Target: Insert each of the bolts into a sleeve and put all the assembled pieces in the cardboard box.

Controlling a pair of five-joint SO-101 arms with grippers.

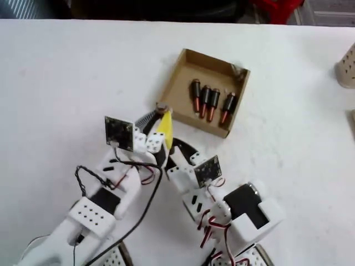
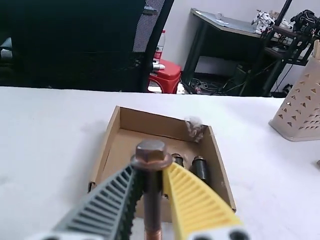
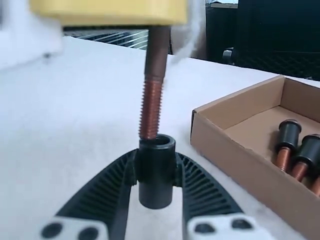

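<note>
Just beside the cardboard box (image 1: 183, 77), our left gripper (image 2: 150, 172) clamps the bolt (image 2: 151, 205), tip at the sleeve (image 3: 156, 177) clamped by our right gripper (image 3: 156, 161).

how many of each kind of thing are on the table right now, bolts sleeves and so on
assembled pieces in the box: 4
bolt, in the left gripper: 1
sleeve, in the right gripper: 1
cardboard box: 1
total: 7
</note>
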